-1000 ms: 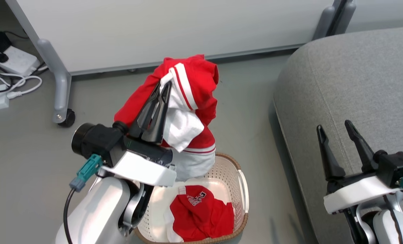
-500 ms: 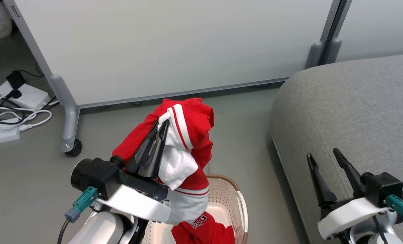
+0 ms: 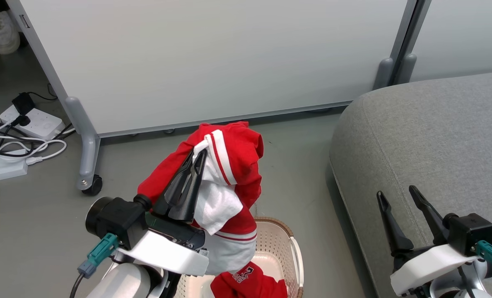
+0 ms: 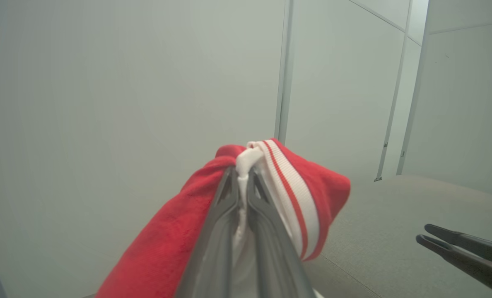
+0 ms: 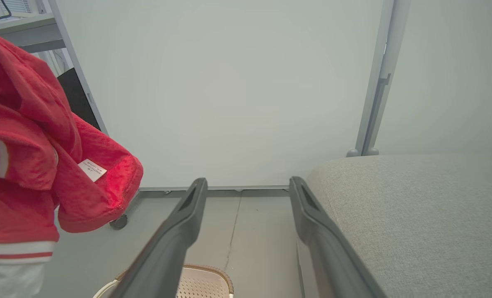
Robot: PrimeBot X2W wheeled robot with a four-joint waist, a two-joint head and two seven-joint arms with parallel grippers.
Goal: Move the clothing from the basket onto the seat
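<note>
My left gripper [image 3: 199, 154] is shut on a red jersey garment [image 3: 233, 165] with white trim, held up above the basket [image 3: 285, 244]; the cloth drapes down from the fingertips. The left wrist view shows the two fingers [image 4: 229, 194] pinching its white striped edge [image 4: 285, 186]. A second red garment [image 3: 250, 283] with dark-and-white lettering lies in the cream basket at the bottom edge. The grey sofa [image 3: 428, 136] fills the right side. My right gripper [image 3: 397, 195] stands open over the sofa's near edge, nothing between its fingers [image 5: 188, 215].
A white partition panel [image 3: 213, 58] on grey legs with a castor [image 3: 92, 185] stands behind. A power strip and cables [image 3: 18, 132] lie on the floor at far left. Bare grey floor [image 3: 300, 165] separates the basket and the sofa.
The head camera has tilted up, so the basket has slid toward the bottom edge. The left gripper still holds the jersey raised; the right gripper stays open.
</note>
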